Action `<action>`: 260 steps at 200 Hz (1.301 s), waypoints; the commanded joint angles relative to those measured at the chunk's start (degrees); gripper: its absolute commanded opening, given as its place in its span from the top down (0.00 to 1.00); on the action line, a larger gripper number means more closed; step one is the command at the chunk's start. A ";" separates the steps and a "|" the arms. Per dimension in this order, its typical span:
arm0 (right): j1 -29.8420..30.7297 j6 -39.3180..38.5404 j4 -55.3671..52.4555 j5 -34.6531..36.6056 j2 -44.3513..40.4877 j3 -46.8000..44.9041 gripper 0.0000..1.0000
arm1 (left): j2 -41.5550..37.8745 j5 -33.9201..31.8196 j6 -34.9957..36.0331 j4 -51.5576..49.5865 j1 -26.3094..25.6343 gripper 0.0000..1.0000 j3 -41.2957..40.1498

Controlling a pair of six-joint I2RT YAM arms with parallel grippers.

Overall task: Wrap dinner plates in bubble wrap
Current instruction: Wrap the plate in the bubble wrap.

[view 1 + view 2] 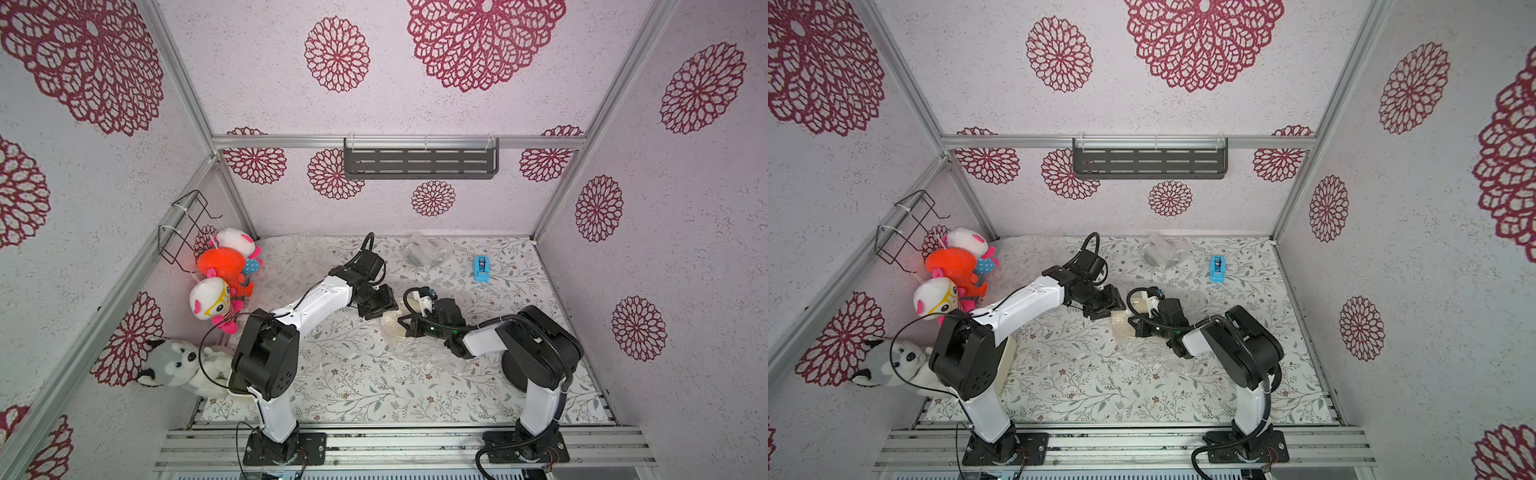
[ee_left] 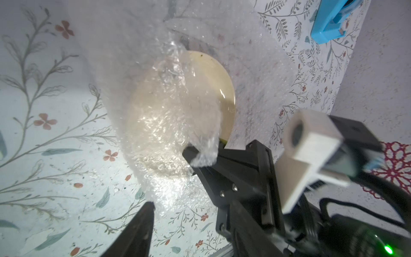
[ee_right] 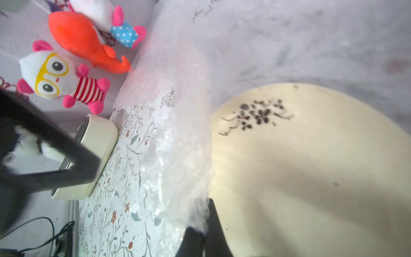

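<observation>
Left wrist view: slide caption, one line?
Right gripper pinching bubble wrap folded partway over the cream plate.

Left arm (image 1: 316,303): elbow raised, white forearm reaching forward and inward.
Left end effector (image 1: 380,307): jaws apart, nothing between them; both fingers show in its wrist view.
Right arm (image 1: 536,345): elbow folded high, forearm pointing low and inward.
Right end effector (image 2: 195,156): jaws pinched on a fold of bubble wrap (image 2: 169,124), just beside the left end effector, tips toward it.

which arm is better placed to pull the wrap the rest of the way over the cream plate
Right. The right gripper is shut on an edge of the bubble wrap by the cream plate, which is partly covered. The left gripper is open and holds nothing.
</observation>
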 commanded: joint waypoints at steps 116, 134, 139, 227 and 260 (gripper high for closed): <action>-2.73 11.44 8.17 -2.88 -1.55 -2.15 0.82 | 24.48 6.76 12.91 -3.61 -0.33 0.91 18.52; -2.72 0.37 -1.85 -2.30 -9.15 -2.23 0.60 | 27.21 6.94 12.20 -2.50 -0.33 0.92 19.38; -2.53 -3.67 -5.49 -1.54 -11.91 -2.33 0.56 | 27.45 7.15 11.96 -2.04 -0.33 0.92 18.91; 10.74 -68.72 -47.96 14.46 -32.66 -4.11 0.41 | 27.71 7.96 11.62 0.95 -0.11 0.90 16.74; 16.02 -75.45 -42.98 20.87 -29.36 -5.96 0.45 | 28.88 7.00 11.78 0.65 -0.06 0.93 16.56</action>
